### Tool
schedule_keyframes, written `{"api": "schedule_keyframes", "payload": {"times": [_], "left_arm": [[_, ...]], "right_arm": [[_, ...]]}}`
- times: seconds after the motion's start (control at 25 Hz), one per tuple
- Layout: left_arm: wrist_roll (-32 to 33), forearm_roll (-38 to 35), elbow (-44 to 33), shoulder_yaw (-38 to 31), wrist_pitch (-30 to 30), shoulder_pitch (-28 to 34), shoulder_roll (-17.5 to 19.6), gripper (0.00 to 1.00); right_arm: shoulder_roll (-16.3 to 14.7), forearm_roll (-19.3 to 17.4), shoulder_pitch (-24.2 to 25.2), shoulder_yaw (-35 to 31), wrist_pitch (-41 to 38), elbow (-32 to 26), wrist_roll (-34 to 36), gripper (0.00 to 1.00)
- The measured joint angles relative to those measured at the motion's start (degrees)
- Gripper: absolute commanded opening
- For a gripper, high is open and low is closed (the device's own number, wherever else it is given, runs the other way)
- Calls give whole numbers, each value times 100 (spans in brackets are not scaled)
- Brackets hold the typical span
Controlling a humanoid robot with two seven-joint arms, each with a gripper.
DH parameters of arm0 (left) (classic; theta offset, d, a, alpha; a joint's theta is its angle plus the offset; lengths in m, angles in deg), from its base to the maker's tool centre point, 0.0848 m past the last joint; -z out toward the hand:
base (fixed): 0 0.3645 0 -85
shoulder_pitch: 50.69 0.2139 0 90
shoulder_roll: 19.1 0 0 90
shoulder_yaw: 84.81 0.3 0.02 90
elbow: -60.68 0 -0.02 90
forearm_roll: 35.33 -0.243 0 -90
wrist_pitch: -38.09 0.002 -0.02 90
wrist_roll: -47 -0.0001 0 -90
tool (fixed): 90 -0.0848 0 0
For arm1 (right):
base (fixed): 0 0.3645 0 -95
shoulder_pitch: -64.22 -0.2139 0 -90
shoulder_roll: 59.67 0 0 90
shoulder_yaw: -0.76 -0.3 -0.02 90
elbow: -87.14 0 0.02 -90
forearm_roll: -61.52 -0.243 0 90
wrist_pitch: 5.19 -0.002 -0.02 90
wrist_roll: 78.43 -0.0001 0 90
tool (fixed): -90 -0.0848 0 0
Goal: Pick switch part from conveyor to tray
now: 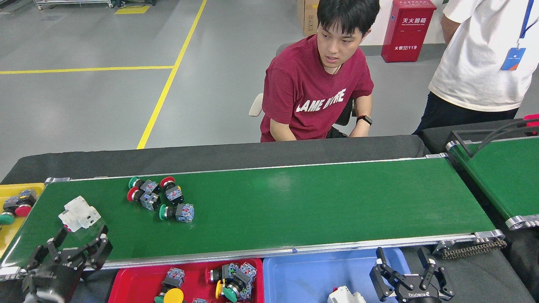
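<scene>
Switch parts (pixel 160 198): four push-button units with red and green caps lie clustered on the left half of the conveyor (pixel 316 202), touching or just beside one another. A white breaker-style block (pixel 79 213) lies on the belt further left, near the belt's left end. The left gripper (pixel 71 248) hangs over the near left corner of the belt, just below the white block, jaws apart and holding nothing. Beneath the belt's near edge, a red tray (pixel 134 282) holds several more switch units, and a blue tray (pixel 303 277) beside it holds a white part at its lower edge. The right gripper (pixel 406 265) is over the blue tray's right end, jaws apart and empty. A yellow tray (pixel 17 187) at the belt's left end holds further switches. A seated person (pixel 320 88) faces the surface from the far side; a second person (pixel 480 63) stands at the right.
</scene>
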Motion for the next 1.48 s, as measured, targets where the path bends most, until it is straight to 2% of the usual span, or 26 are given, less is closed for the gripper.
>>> {"api": "schedule_keyframes", "payload": {"times": [0.32,0.56,0.72,0.84,0.88,0.96,1.0,1.04,1.08,1.16,1.28,1.48], "left_arm": [[51,-70,876,22,406,-374,324,100],[48,-72,1747,84,747,-952,522,99],[-100,-73,2584,671,1170,-1492,797,99],[-423,-73,3425,1225,1794,-2048,880,97],[-532,-73,3693,1371,1975,-2237,880,92],[-773,-73,4257,1630,2323,-2629,879,77],[-860,-73,4473,1707,2428,-2777,879,57],[-921,-71,4626,1742,2499,-2867,879,41],[-994,-51,4758,1748,2535,-2935,880,30],[-1090,16,4945,1754,2586,-2974,880,14],[-1233,27,5148,1782,2604,-3002,881,6],[-1308,27,5278,1839,2642,-3040,966,4]], "right_arm": [[0,0,0,89,-2,0,0,99],[0,0,0,95,-2,0,1,99],[0,0,0,97,-2,-1,1,99],[-5,0,-1,99,-2,-1,2,99],[-5,0,-1,100,-2,-1,4,99],[-7,0,-1,102,-2,-1,4,99],[-7,0,-1,103,-3,-1,4,99],[-7,0,-1,103,-3,-1,4,99],[-7,0,-1,103,-3,-1,4,99],[-7,0,-7,103,-4,-1,5,99],[-7,0,-21,166,-7,-1,6,99],[-8,0,-21,318,-13,-1,6,99]]}}
